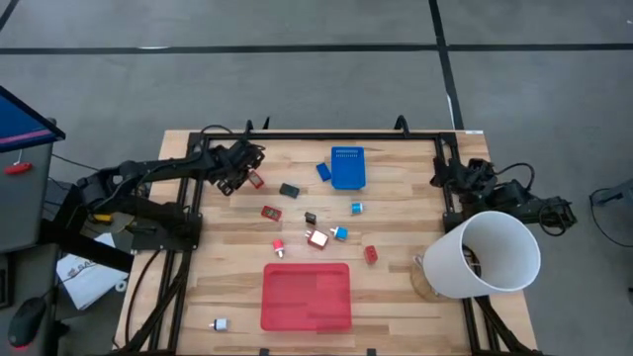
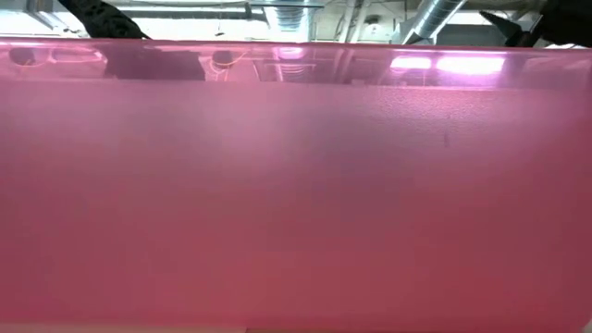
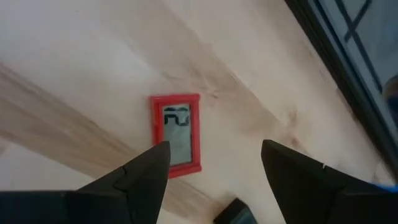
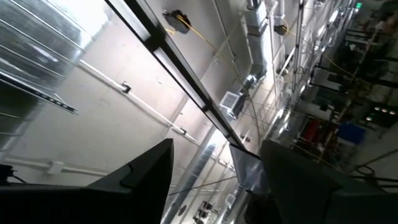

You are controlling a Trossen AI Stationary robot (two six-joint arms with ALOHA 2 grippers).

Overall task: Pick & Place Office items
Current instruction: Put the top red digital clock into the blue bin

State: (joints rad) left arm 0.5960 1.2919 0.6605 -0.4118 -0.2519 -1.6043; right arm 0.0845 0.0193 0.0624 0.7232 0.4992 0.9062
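Small office items lie scattered on the wooden table in the high view: a red-framed piece (image 1: pixel 255 180), a black one (image 1: pixel 289 190), a blue one (image 1: pixel 356 208), a red-and-white one (image 1: pixel 317 238) and others. My left gripper (image 1: pixel 241 170) hovers open at the table's far left, over the red-framed piece (image 3: pixel 176 134). That piece lies flat on the wood, partly behind one fingertip (image 3: pixel 155 158); the other finger (image 3: pixel 292 168) stands well clear of it. My right gripper (image 4: pixel 217 162) is open at the far right (image 1: pixel 457 176) and points up at the ceiling.
A flat red tray (image 1: pixel 306 296) sits at the near middle, and its wall (image 2: pixel 296 185) fills the low view. A blue perforated bin (image 1: pixel 347 168) stands at the far middle. A large white cup (image 1: pixel 490 252) lies at the right edge. Another black piece (image 3: pixel 236 213) lies close to my left fingers.
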